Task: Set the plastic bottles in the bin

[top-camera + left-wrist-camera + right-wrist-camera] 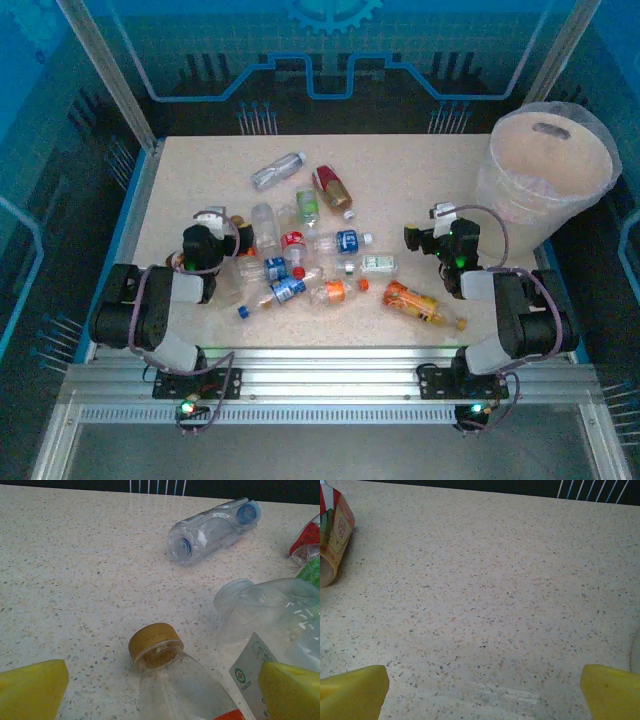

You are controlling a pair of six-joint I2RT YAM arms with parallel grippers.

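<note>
Roughly twelve bottles [345, 241], one bin [512, 205]

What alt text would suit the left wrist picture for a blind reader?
A clear bottle with a tan cap lies on the speckled table between the yellow fingers of the open left gripper. More clear bottles lie beyond.

Beneath me: speckled beige table [420, 170] | ahead: blue panel wall [330, 60] | behind: ribbed aluminium rail [330, 385]

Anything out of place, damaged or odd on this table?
Nothing spilled. The plastic bottles lie scattered mid-table, as the task expects, and the far clear bottle looks crushed. The bin stands upright at the far right.
</note>
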